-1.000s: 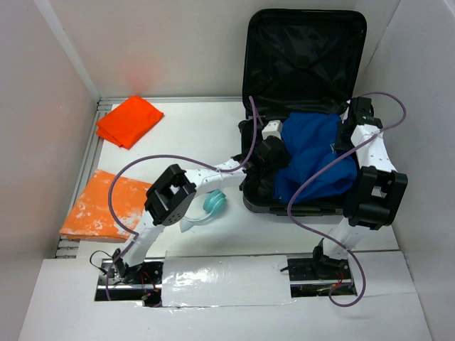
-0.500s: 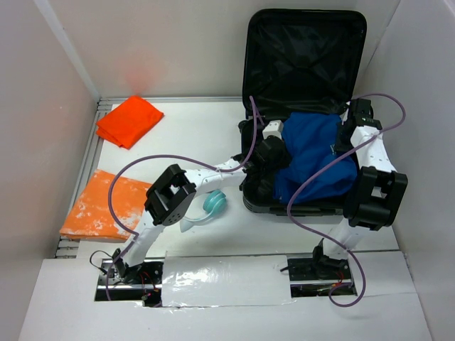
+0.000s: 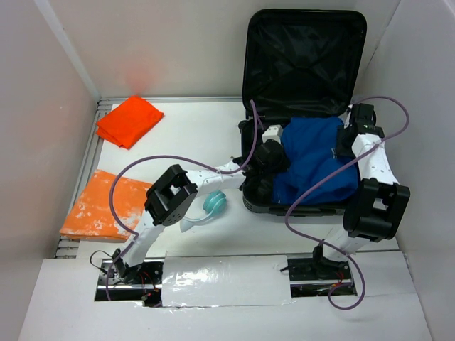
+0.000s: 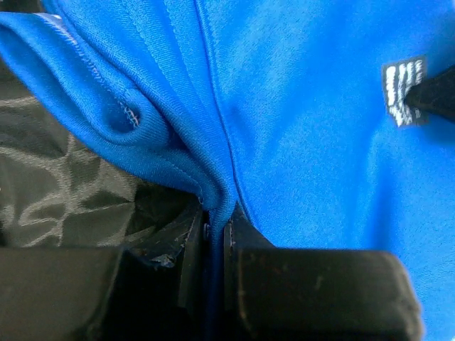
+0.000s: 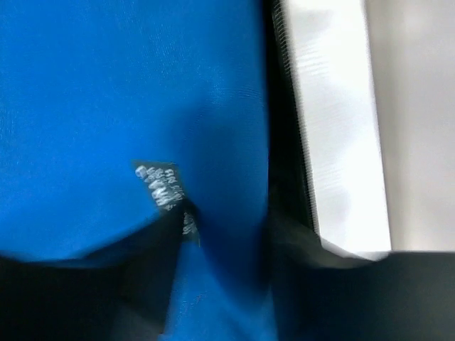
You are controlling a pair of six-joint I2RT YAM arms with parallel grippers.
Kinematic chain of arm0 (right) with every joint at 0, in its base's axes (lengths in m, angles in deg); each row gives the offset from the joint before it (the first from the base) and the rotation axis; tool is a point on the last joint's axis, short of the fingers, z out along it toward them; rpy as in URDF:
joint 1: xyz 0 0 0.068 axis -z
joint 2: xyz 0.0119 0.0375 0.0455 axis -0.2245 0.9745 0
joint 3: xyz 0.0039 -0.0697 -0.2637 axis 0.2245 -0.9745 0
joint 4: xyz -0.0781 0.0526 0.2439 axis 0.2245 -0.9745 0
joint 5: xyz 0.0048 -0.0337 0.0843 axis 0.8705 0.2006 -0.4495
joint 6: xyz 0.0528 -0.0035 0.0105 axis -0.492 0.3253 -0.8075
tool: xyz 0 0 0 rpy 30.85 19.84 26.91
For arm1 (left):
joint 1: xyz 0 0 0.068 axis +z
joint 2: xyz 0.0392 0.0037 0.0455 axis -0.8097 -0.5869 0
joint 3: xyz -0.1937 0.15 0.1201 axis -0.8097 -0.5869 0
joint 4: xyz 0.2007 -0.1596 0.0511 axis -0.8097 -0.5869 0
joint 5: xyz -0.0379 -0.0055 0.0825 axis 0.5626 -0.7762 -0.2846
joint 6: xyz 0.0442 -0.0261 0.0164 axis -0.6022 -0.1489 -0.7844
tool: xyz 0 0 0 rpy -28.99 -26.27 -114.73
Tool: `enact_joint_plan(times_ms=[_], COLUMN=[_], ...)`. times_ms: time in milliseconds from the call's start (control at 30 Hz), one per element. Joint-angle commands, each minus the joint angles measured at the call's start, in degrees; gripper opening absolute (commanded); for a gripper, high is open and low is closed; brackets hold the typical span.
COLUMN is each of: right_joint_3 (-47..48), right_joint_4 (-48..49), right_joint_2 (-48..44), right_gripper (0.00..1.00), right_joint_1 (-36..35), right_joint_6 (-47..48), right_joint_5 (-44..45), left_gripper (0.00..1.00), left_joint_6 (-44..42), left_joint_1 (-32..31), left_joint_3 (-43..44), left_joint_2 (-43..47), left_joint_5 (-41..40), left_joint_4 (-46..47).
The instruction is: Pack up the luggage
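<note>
The white worktop (image 3: 192, 135) carries the open luggage (image 3: 306, 50) (lid upright), which lies beneath the left fingers (image 4: 313, 284). They clench a fold of the blue garment (image 3: 316, 153) inside it. The right fingers (image 5: 71, 298) are over the same garment, too blurred to tell their grip.

Nothing fully legible anywhere. Only one piece of print: a small black tag (image 4: 404, 92) with white marks, sitting on the blue garment (image 4: 298, 142).

In the left wrist view, up and well to the right of the left pincer (image 4: 215, 238), close to the picture's right edge. White strokes in short rows like lettering, too small and smeared to read.

In the right wrist view, just above and to the left of the right pincer (image 5: 220, 284), creased and tilted. Print blurred, no letter or number to be made out.
</note>
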Motion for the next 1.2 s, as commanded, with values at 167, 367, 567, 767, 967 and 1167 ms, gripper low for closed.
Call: enact_joint_plan(times_ms=[167, 367, 567, 767, 967, 1167], right_joint_3=[19.6, 31.9, 26.6, 17.2, 15.4, 16.4], right_joint_4=[-1.2, -4.8, 0.6, 7.4, 11.6, 14.8], right_joint_2=[0.9, 3.9, 1.4, 1.5, 5.8, 13.6], right_gripper=[0.96, 0.98, 0.93, 0.83, 0.81, 0.62], right_joint_1=[1.7, 1.7, -0.2, -6.9, -13.5, -16.0], right_joint_6=[0.4, -0.6, -2.4, -6.2, -6.2, -5.7], right_joint_5=[0.5, -6.7, -14.9, -19.1, -15.1, -8.4], left_gripper=[0.71, 1.00, 1.00, 1.00, 1.00, 1.00], left_joint_6=[-3.6, -10.4, -20.2, -20.8, -21.7, -21.2], left_joint_1=[0.1, 0.1, 2.3, 13.3, 24.8, 40.6], left_joint_3=[2.1, 5.0, 9.1, 16.1, 4.3, -13.1], left_joint_2=[4.6, 8.2, 12.2, 15.8, 26.3, 38.9], left_joint_5=[-0.1, -5.1, -9.5, 0.9, 6.1, 7.3], left_joint_4=[2.4, 1.8, 2.4, -9.3, -12.6, -12.6])
